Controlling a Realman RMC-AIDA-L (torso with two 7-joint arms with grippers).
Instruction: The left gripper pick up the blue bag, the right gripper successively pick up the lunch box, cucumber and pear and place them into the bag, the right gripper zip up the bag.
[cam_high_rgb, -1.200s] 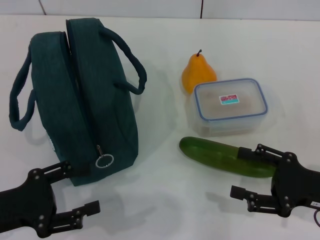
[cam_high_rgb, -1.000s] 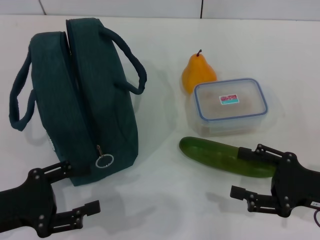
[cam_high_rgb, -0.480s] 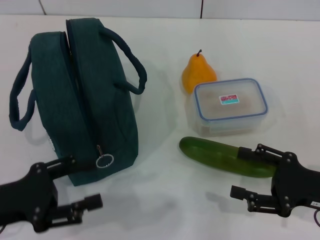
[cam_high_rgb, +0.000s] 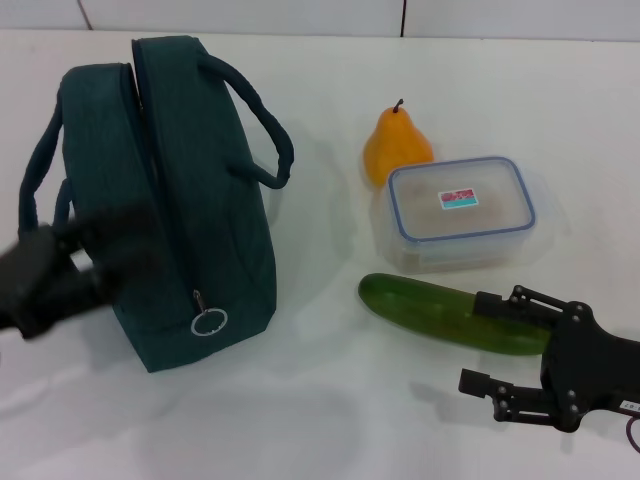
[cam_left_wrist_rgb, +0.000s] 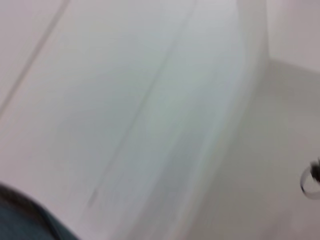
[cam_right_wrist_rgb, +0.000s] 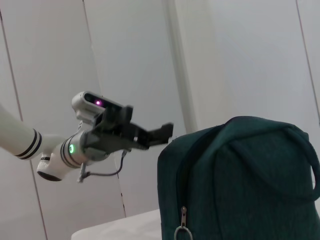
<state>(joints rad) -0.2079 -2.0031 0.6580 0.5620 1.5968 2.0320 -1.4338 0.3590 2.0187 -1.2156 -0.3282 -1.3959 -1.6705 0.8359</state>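
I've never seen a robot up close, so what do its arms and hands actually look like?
Each hand is a black two-finger claw. The right hand shows thin linkage bars and small bolts. The left hand sits on a white cylindrical arm with black bands, a green light, a pink-lit camera housing on top and a dangling thin cable.

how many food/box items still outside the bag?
3, all on the table right of the blue bag: pear farthest back, lunch box just in front of it, cucumber nearest, by the right gripper. Bag interior isn't visible.
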